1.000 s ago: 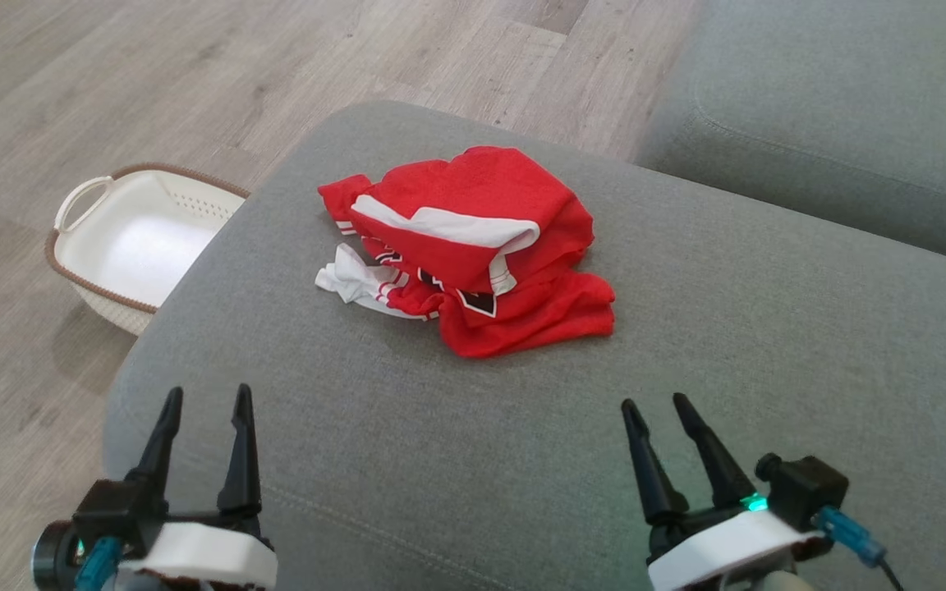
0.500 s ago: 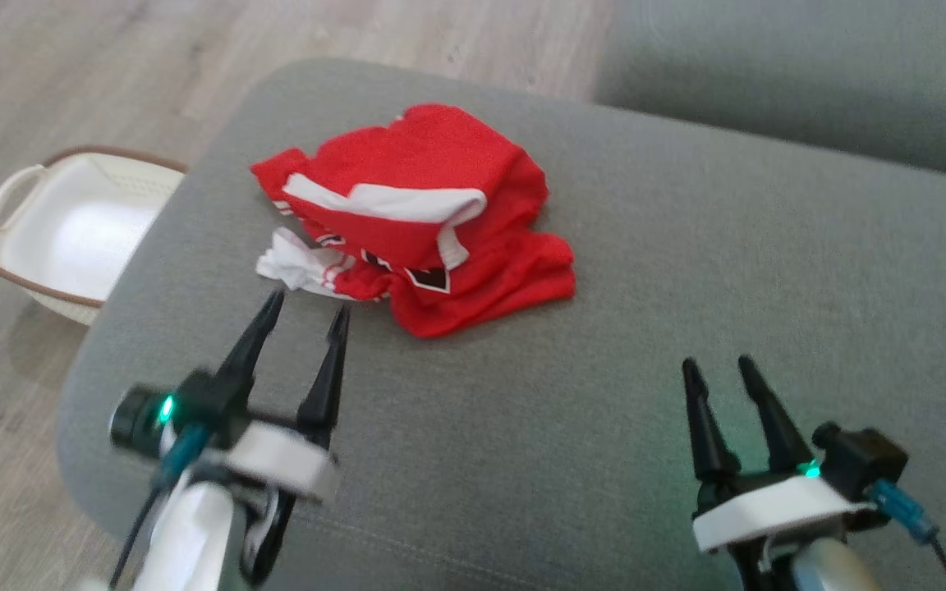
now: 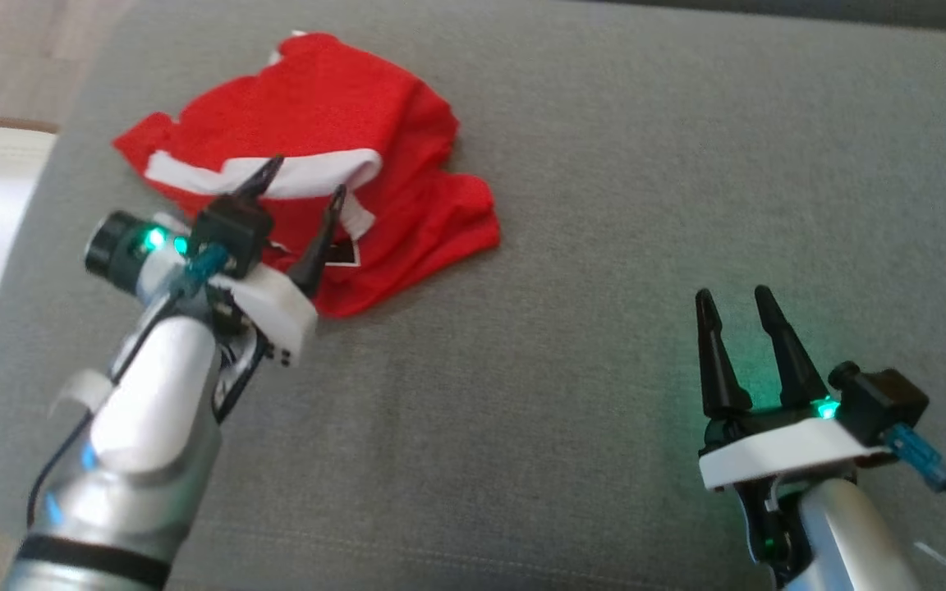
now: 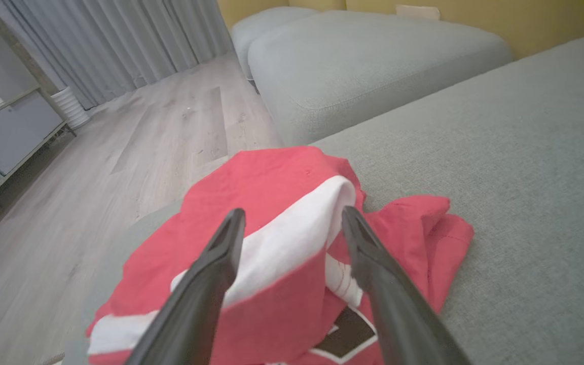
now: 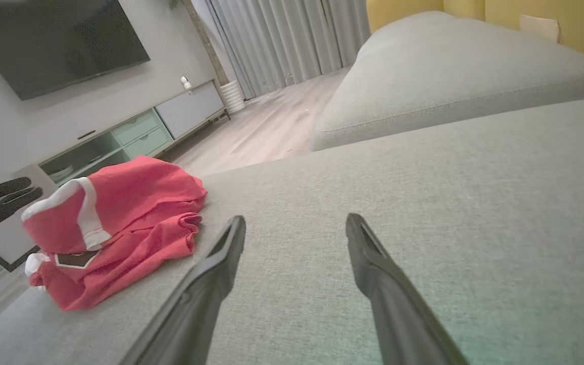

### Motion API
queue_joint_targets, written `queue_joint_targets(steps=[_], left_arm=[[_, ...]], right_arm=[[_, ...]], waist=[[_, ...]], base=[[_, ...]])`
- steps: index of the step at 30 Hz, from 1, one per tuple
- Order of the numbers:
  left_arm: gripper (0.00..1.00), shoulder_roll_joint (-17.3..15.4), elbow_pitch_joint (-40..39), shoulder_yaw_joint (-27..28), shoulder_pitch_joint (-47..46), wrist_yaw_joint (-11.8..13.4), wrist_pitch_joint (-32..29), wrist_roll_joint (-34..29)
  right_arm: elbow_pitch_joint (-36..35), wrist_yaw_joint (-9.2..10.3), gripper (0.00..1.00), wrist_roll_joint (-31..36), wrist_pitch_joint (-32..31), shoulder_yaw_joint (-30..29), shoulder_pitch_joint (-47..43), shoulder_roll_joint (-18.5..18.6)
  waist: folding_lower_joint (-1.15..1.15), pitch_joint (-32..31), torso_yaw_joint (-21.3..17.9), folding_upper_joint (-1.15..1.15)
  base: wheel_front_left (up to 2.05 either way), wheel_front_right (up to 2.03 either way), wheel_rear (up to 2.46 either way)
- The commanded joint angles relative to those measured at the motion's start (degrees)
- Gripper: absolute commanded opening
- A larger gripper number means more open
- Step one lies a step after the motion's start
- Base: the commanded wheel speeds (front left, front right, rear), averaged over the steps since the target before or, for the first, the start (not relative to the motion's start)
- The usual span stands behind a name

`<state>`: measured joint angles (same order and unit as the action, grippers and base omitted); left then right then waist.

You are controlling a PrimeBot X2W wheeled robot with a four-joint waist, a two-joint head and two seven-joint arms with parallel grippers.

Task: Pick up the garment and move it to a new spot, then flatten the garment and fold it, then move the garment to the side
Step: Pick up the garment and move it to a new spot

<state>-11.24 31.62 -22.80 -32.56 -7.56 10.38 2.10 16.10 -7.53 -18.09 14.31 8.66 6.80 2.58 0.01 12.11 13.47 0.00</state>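
Lit evenly and softly, daylight-pale, with only a thin shadow along the near edge of the garment (image 3: 407, 205). Smeared in the head view, worst around the left gripper (image 3: 308, 175), and tinged green on the sofa cushion (image 3: 604, 246) beside the right gripper (image 3: 732, 291). Stretched toward the edges in both wrist views, with the near fingers (image 4: 206, 284) soft and out of focus.
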Motion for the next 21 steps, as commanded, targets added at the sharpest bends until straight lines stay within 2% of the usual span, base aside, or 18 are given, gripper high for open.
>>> queue_joint_targets(steps=[1,6,11,12,13,17,21], left_arm=[[1.00,-2.85,0.33,0.83,-4.50,0.09,0.20,0.25],[1.00,-4.35,4.56,-0.25,-7.96,0.10,-0.42,0.06],[1.00,-5.11,8.55,0.28,-10.40,1.76,0.04,-0.19],[0.28,-5.13,8.91,0.68,-10.75,2.53,0.70,-0.07],[0.00,-5.18,9.17,0.90,-10.98,3.17,1.37,-0.06],[0.00,-5.20,8.34,1.11,-11.30,4.59,3.64,-0.06],[0.00,-5.37,2.53,1.66,-11.01,6.36,4.53,-0.04]], right_arm=[[-2.15,0.04,1.00,0.04,0.69,1.46,2.36,0.30],[-2.25,0.04,1.00,-0.06,0.69,1.62,3.12,0.30],[-2.19,0.04,1.00,-0.22,0.69,1.96,3.42,0.30],[-2.16,0.04,1.00,-0.27,0.69,1.94,3.41,0.30],[-2.11,0.04,1.00,-0.34,0.69,1.93,3.38,0.30],[-1.64,0.04,1.00,-0.65,0.69,2.18,3.31,0.30],[-1.56,0.04,1.00,-1.17,0.69,2.19,3.25,0.30]], waist=[[-0.01,2.34,-2.23,0.00],[-0.01,3.61,-3.52,0.00],[-0.01,3.98,-4.62,0.00],[-0.01,3.87,-4.79,0.00],[-0.01,3.66,-4.94,0.00],[-0.01,2.29,-5.64,0.00],[-0.01,0.30,-6.66,0.00]], base=[[0.00,0.00,0.00],[0.00,0.00,0.00],[0.00,0.00,0.00],[0.00,0.00,0.00],[0.00,0.00,0.00],[0.00,0.00,0.00],[0.00,0.00,0.00]])
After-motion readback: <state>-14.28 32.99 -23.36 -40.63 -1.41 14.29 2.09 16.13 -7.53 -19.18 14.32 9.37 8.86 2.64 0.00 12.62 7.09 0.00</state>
